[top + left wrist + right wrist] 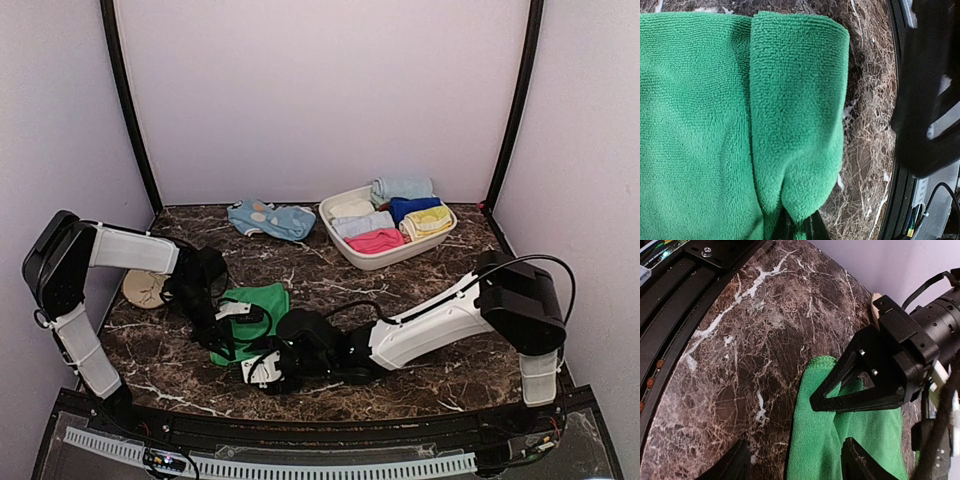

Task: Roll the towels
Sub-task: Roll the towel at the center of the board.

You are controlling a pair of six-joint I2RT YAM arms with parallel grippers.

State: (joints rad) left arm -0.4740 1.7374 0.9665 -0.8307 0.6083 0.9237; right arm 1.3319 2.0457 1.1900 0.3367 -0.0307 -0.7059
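Note:
The bright green towel (256,305) lies flat on the marble table (440,370), left of centre. In the left wrist view its right edge is folded over into a flap (797,110). My left gripper (236,318) is shut on the near end of that flap (799,224). My right gripper (255,368) is open and low at the towel's near edge, with the folded edge (815,440) between its spread fingers (860,460). The left gripper (840,400) shows just ahead of it. No lime-yellow towel with swirl marks shows on the table.
A white basket (362,257) at the back right holds several rolled cloths. A light blue patterned cloth (270,218) lies at the back centre. A tan oval disc (145,288) lies at the left by the left arm. The table's front rail (670,315) is close.

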